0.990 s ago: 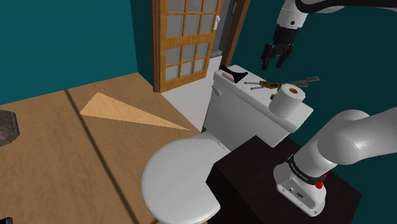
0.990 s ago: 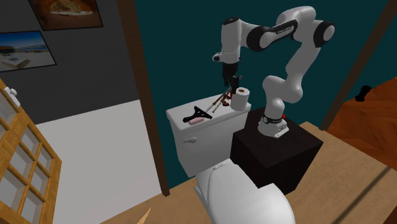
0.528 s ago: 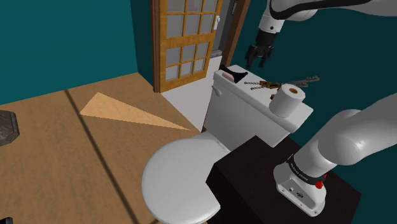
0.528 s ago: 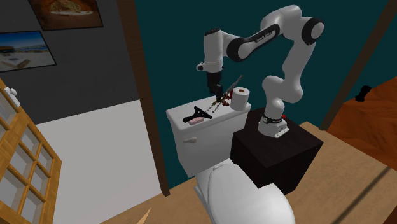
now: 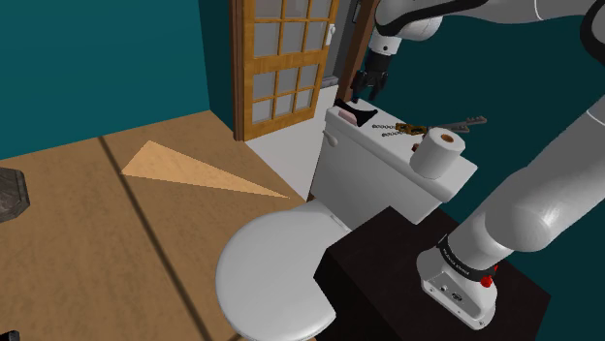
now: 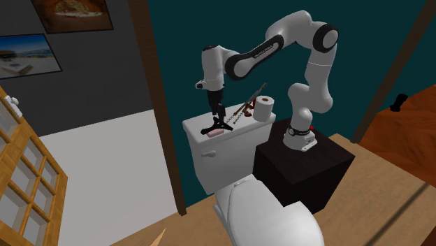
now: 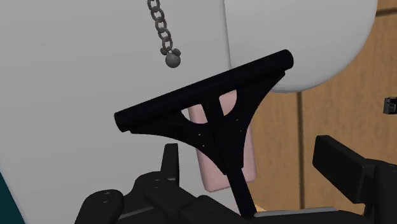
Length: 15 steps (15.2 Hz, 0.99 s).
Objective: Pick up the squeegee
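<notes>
The squeegee (image 7: 210, 114) is black and T-shaped, with a pale pink object under it. It lies on the white toilet tank lid (image 5: 388, 155), at the end nearest the door. In the shoulder view the squeegee (image 5: 354, 114) sits just under my gripper (image 5: 361, 89). The second exterior view shows the gripper (image 6: 216, 113) hovering close above the squeegee (image 6: 215, 127). In the wrist view my gripper (image 7: 257, 172) is open. The squeegee's stem runs between the two fingers (image 7: 347, 168) without touching either.
A metal chain (image 5: 402, 128) and a toilet paper roll (image 5: 441, 150) lie further along the tank lid. The chain's end (image 7: 162, 35) is close beyond the squeegee blade. The toilet seat (image 5: 276, 276) is below, a wooden glazed door (image 5: 286, 58) behind, and the dark stand (image 5: 417, 281) beside the tank.
The arm has swung along the tank lid from above the chain and paper roll toward the door end and dropped lower, stopping over the squeegee. The fingers stayed open.
</notes>
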Tool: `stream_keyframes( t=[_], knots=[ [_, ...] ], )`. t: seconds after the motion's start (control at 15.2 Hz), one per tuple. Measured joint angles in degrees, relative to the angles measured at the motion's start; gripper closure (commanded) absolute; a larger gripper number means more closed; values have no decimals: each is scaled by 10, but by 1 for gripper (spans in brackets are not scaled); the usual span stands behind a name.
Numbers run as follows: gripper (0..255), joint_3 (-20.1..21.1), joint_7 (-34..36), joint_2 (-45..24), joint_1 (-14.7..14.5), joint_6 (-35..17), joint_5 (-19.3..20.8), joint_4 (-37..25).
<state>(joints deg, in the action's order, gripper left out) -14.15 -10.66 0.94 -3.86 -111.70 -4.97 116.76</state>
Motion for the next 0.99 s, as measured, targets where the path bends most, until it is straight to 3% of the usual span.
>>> stream_keyframes(
  t=[0.2,0.66,0.73,0.99],
  knots=[
    [0,-2,-24,-50,2,-9,-22,-41],
    [0,0,-36,-75,3,-56,-33,-18],
    [255,-1,-36,-75,3,-58,-33,-15],
    [255,-1,-37,-75,4,-61,-33,-14]
  ],
)
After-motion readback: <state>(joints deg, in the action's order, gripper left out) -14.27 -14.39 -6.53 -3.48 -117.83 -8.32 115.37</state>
